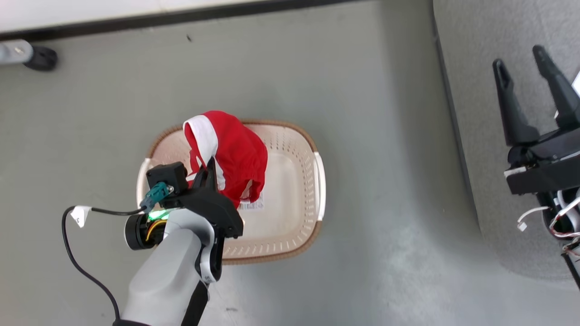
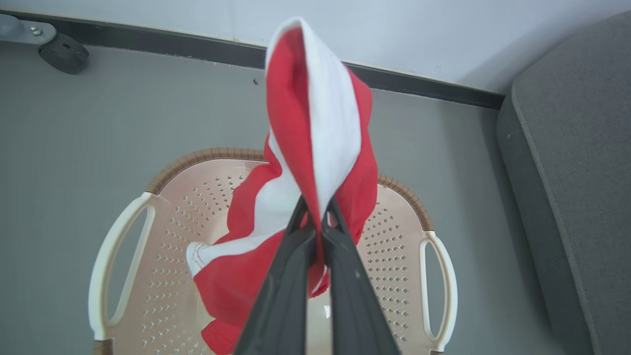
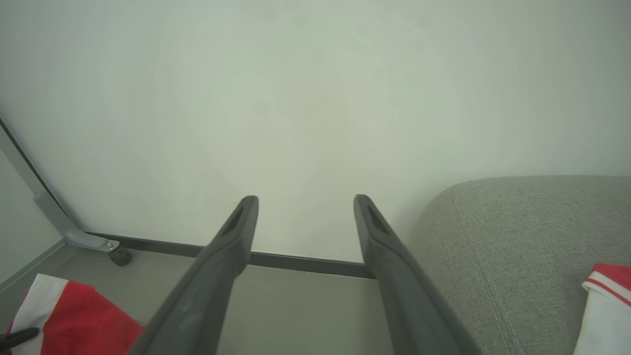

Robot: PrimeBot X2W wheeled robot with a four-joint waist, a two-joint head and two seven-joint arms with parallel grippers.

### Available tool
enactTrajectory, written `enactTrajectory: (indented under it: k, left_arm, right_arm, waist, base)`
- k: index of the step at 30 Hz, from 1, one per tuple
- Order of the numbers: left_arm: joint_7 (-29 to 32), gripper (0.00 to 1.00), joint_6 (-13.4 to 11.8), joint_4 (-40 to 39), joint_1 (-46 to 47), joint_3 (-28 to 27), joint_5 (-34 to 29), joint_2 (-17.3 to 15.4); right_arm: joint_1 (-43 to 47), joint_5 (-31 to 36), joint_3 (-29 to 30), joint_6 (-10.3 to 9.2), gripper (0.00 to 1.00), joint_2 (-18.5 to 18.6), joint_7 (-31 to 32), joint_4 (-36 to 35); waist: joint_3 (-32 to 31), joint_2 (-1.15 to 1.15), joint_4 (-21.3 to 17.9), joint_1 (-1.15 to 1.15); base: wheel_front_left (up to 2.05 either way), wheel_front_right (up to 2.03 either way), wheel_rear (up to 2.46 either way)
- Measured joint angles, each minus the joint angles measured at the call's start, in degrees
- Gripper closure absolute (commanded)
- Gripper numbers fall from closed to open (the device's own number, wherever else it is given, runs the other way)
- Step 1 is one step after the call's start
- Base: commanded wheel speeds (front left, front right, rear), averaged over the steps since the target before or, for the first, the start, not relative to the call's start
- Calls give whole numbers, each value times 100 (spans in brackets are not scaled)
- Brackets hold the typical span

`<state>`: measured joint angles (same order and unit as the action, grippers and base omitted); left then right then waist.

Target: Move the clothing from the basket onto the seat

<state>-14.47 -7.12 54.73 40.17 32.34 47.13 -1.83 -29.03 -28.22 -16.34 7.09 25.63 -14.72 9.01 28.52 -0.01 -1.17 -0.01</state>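
Observation:
My left gripper (image 1: 210,166) is shut on a red garment with white bands (image 1: 233,154), one piece of the clothing, and holds it in the air over the basket (image 1: 312,145). In the left wrist view the fabric (image 2: 315,128) rises from between the closed fingers (image 2: 296,266) and drapes down toward the basket (image 2: 419,212). The basket's cream bottom shows a barcode sticker (image 1: 251,206). My right gripper (image 1: 521,59) hangs open over the grey seat (image 1: 480,54) at the right. In the right wrist view another red and white garment (image 3: 609,305) lies on the seat (image 3: 512,236).
The basket stands on a grey floor (image 1: 385,253) left of the seat. A dark skirting strip (image 1: 181,18) runs along the wall at the back. A metal leg with a black caster (image 1: 41,56) stands at the far left. A black cable (image 1: 81,267) trails from my left wrist.

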Motion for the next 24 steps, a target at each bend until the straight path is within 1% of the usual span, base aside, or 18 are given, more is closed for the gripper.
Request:
enactTrajectory:
  k: [1,2,3,4,7,14,18,24]
  left_arm:
    - [0,100,0,0,0,0,0,0]
    - [0,100,0,-56,-80,-62,-113,-2]
    - [0,100,0,-56,-80,-62,-113,-2]
    - [0,100,0,-109,-151,-126,-200,0]
    - [0,100,0,-147,-232,-210,-279,0]
    - [1,100,0,-267,-570,-508,-734,-1]
    - [1,100,0,-444,-775,-654,-967,-1]
    - [1,100,0,-821,-1032,-843,-1379,-1]
  right_arm:
    - [0,0,0,0,0,0,0,0]
    - [59,2,-2,0,0,-60,0,96]
    - [59,2,-2,0,0,-60,0,96]
    - [132,25,-4,0,0,-132,0,167]
    - [210,57,-49,0,0,-204,0,249]
    - [428,213,-165,0,0,-430,1,519]
    - [674,270,-216,0,0,-579,1,595]
    - [950,313,-216,-8,0,-703,1,631]
  waist:
    - [0,0,0,0]
    - [-172,0,33,0]
    - [-172,0,33,0]
    - [-341,0,65,0]
    - [-514,0,95,0]
    - [-1118,0,186,0]
    - [-1458,0,227,0]
    - [-1908,0,289,0]
  base:
    - [0,0,0]
    - [0,0,0]
    - [0,0,0]
    - [0,0,0]
    - [0,0,0]
    - [0,0,0]
    - [0,0,0]
    - [0,0,0]
